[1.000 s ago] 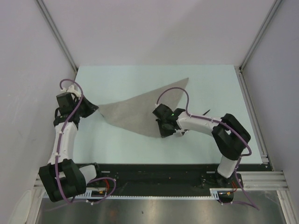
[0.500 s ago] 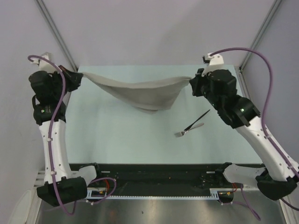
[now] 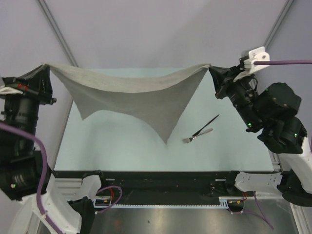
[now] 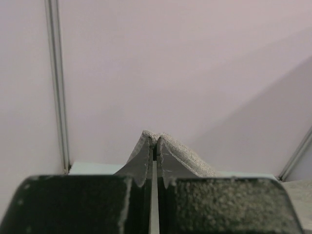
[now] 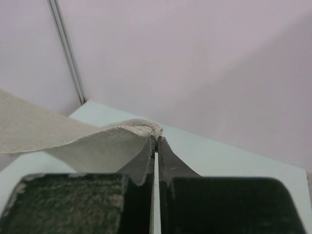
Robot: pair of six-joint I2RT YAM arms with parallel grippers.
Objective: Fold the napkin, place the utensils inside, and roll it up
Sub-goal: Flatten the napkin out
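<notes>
A plain grey-beige soft cloth napkin hangs stretched in the air between the two arms, above the pale blue-green surface. The left fingers are closed on one corner at the far left, out past the surface's left edge. The right fingers are closed on another corner at the far right. Between these two corners the napkin's upper edge runs almost straight, dipping a little in the middle.

Below that edge the cloth falls in a broad triangle. Its longest point hangs toward the near middle of the surface, and a shorter loose corner droops on the left side. Whether the lowest tip touches the surface cannot be told.

In the left wrist view the two dark fingers are pressed together. A small fold of cloth is pinched between their tips and spills off to the right. The right wrist view shows the same kind of grip: the fingers are clamped on a corner, and the cloth runs away to the left.

A small silver metal fork lies flat on the surface just right of the hanging tip, clear of the cloth, with its tines toward the near left. A thin, straight dark utensil lies just beside it on the far side, at a slightly steeper angle. The two come closest near the fork's neck, though it is unclear whether they touch there.
</notes>
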